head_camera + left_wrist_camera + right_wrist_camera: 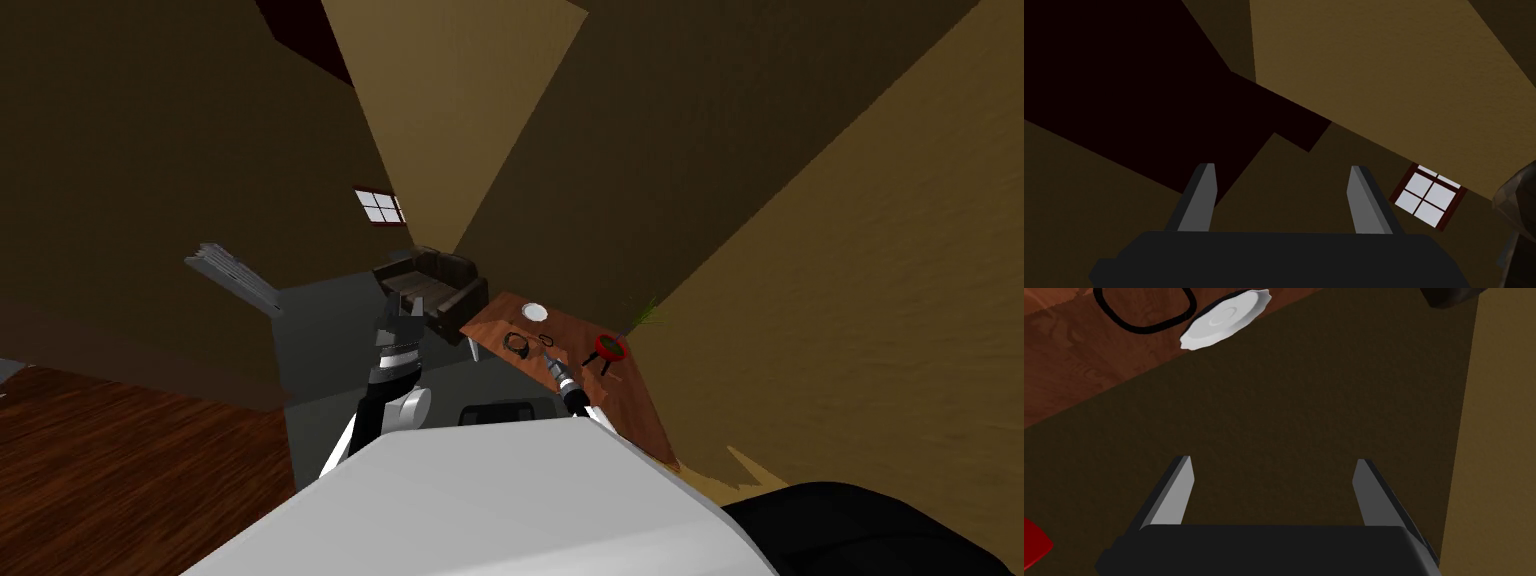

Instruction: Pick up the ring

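The thin black rounded-square ring (1191, 305) lay flat on the glossy reddish-brown wooden tabletop (1074, 373), just beside a white scallop-edged plate (1224, 318), beyond my released right pincer (1272, 488); my left pincer (1281, 197) gaped too.

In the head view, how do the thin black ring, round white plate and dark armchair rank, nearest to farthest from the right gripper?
1. Thin black ring, just ahead of the right gripper.
2. Round white plate, at the brown table's far end.
3. Dark armchair, beyond the table.
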You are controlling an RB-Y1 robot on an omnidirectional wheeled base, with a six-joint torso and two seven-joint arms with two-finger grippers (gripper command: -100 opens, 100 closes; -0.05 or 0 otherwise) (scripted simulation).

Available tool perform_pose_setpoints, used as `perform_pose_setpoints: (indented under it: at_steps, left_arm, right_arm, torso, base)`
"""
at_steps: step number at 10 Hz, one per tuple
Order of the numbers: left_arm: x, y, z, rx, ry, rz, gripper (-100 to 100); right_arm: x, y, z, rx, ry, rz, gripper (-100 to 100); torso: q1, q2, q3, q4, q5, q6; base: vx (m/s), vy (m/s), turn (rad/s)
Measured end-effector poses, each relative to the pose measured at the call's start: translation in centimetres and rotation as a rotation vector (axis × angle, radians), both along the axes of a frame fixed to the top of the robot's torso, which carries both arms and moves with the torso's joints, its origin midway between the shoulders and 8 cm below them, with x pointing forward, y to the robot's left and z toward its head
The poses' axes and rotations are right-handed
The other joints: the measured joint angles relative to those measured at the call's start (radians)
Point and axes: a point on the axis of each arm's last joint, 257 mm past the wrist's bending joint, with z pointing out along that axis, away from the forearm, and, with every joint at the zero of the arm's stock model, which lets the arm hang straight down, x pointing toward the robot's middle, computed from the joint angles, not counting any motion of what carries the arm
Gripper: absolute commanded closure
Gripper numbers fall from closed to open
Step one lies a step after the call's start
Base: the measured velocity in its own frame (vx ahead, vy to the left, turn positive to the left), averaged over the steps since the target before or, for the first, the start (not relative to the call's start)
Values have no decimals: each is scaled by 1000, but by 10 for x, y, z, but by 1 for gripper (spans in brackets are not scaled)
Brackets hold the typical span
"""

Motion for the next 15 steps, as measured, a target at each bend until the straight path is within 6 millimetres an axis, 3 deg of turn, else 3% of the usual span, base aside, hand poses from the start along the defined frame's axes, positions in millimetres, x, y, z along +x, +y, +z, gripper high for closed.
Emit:
perform_pose_setpoints:
  at_steps: [4, 10, 15]
  left_arm:
    - [0, 0, 0, 0, 0, 0, 0]
    - [0, 0, 0, 0, 0, 0, 0]
    - [0, 0, 0, 0, 0, 0, 0]
  right_arm:
    - [-25, -25, -59, -128, 172, -4, -100]
    - [-84, -68, -137, -324, 418, 5, -100]
    - [-140, -111, -176, -494, 615, 18, -100]
  torso:
    - [0, -1, 0, 0, 0, 0]
    - [0, -2, -1, 0, 0, 1]
    - [-1, -3, -1, 0, 0, 0]
  base:
    - [-13, -23, 272]
    - [-1, -22, 272]
    - [8, -23, 251]
